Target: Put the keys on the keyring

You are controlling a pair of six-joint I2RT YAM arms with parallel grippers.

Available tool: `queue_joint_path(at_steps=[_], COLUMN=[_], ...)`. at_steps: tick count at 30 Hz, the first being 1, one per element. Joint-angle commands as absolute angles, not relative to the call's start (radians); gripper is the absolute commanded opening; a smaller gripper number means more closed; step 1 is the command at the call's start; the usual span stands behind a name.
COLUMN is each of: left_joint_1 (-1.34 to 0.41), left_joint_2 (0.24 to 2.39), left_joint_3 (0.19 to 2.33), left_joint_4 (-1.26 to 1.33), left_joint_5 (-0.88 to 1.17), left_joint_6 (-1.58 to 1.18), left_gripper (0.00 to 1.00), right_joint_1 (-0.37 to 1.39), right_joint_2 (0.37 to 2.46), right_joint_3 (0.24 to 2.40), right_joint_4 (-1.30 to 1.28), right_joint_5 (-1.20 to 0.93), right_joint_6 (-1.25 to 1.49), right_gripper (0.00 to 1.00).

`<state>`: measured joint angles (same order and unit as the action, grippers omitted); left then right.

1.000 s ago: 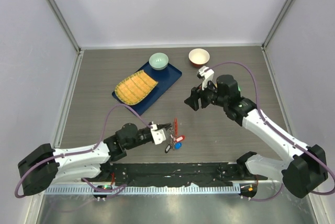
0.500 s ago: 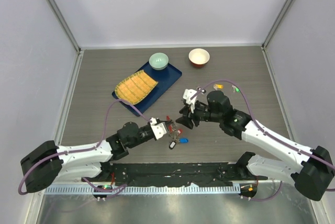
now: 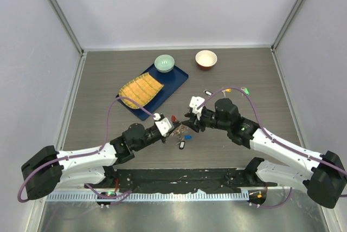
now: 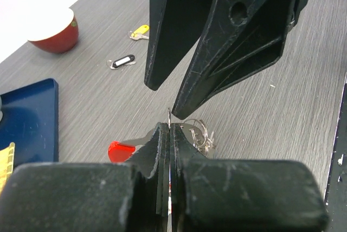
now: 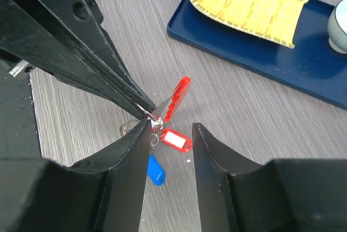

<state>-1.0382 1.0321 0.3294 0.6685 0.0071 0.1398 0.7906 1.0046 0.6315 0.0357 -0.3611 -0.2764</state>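
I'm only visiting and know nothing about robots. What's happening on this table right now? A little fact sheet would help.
Left gripper: shut, pinching the keyring by its thin metal ring
Right gripper: open, fingers empty, just by the tip of the ring
Loose keys: black key, yellow key, green key, lying on the table, not yet on the ring
Other things: blue tray holding a yellow mat and green bowl; red bowl apart

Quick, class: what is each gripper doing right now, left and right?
The left gripper is closed, pinching the keyring.
The right gripper is open, holding nothing.
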Motion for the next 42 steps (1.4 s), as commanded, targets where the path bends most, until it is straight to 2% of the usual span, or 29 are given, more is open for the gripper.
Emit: queue_joint_path(at_steps=[1,13,19,20,21,22,25,32,39,42], left_joint_1=[-1.035,-1.035,-1.035,-1.035,-1.035,-1.034,-1.034,-1.034,-1.035,-1.035], left_joint_2=[1.022,1.017,1.005,0.999,0.997,0.994,0.986,0.986,1.028,1.043], left_joint_3=[0.391,0.422,0.426,0.426,0.426,0.428,0.431,0.463,0.495,0.503], left_joint_4=[0.670,0.612,0.594,0.592,0.592,0.592,0.591,0.554,0.520,0.518], left_joint_5=[-0.025,-0.003,0.032,0.032,0.032,0.031,0.009,-0.074,-0.052,-0.049], left_joint_6=[0.091,0.055,0.040,0.031,0.023,0.018,-0.021,-0.116,-0.189,-0.206], left_gripper=[0.00,0.00,0.00,0.00,0.00,0.00,0.00,0.00,0.06,0.13], right_joint_1=[0.810,0.836,0.861,0.865,0.871,0.873,0.891,0.951,1.017,1.038], right_joint_2=[0.994,0.999,1.015,1.015,1.019,1.019,1.023,1.028,1.043,1.049], right_joint_3=[0.629,0.618,0.620,0.620,0.621,0.623,0.623,0.620,0.618,0.624], right_joint_4=[0.136,0.158,0.160,0.160,0.156,0.156,0.156,0.150,0.181,0.181], right_joint_5=[-0.350,-0.353,-0.356,-0.353,-0.350,-0.348,-0.331,-0.244,-0.117,-0.084], right_joint_6=[-0.301,-0.325,-0.341,-0.342,-0.350,-0.354,-0.359,-0.382,-0.397,-0.400], right_gripper=[0.42,0.36,0.26,0.15,0.13,0.06,0.01,0.01,0.01,0.01])
